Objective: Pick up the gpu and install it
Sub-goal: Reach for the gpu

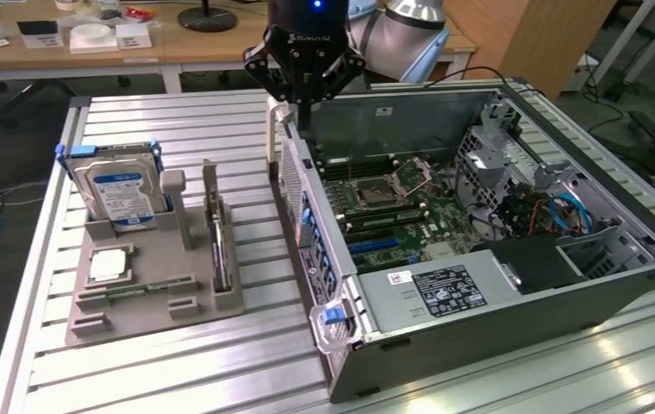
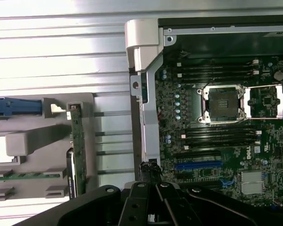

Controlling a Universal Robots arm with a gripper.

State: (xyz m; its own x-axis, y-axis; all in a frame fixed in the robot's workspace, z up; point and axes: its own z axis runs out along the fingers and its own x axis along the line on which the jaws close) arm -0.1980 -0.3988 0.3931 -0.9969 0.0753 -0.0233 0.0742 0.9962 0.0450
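So the black end effector (image 1: 300,109) is pressed together on nothing, hovering over the open dark-grey computer case's (image 1: 512,302) rear edge. The thin dark circuit-board gpu (image 1: 223,250) sits edge-on in the grey plastic holder tray (image 1: 143,315), well apart.

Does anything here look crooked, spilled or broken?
Nothing stands out. The gpu stands on edge in the holder, the hard drive stands there too, and the open case shows no damage or spills.
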